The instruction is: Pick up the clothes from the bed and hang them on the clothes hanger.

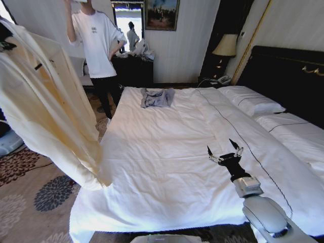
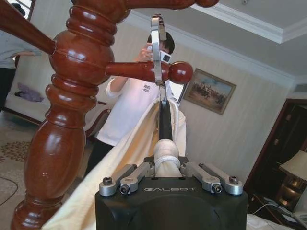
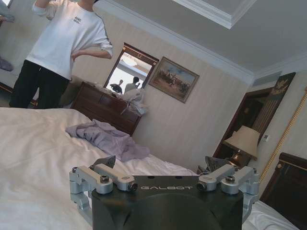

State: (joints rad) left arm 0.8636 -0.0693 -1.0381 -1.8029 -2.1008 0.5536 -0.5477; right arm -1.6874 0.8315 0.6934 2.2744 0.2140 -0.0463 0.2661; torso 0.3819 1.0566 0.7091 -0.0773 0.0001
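The clothes point(image 1: 48, 109), a cream long-sleeved shirt, hang at the left, beside the bed point(image 1: 167, 167) and clear of it. In the left wrist view the shirt point(image 2: 139, 143) drapes from the clothes hanger point(image 2: 165, 120). The hanger's metal hook point(image 2: 158, 48) is held up at a peg point(image 2: 144, 71) of the dark-red wooden post point(image 2: 67, 120). My left gripper point(image 2: 166, 155) is shut on the hanger's neck just below the hook. My right gripper point(image 1: 225, 151) hovers low over the bed's right half, open and holding nothing; the right wrist view shows the same right gripper point(image 3: 160, 164).
A small grey-blue garment point(image 1: 157, 97) lies at the bed's far end. White pillows point(image 1: 250, 101) and a black headboard point(image 1: 288, 76) line the right side. A lamp point(image 1: 226, 45) stands in the far corner, a dark dresser point(image 3: 103, 108) at the back wall. Patterned carpet point(image 1: 30, 187) lies left.
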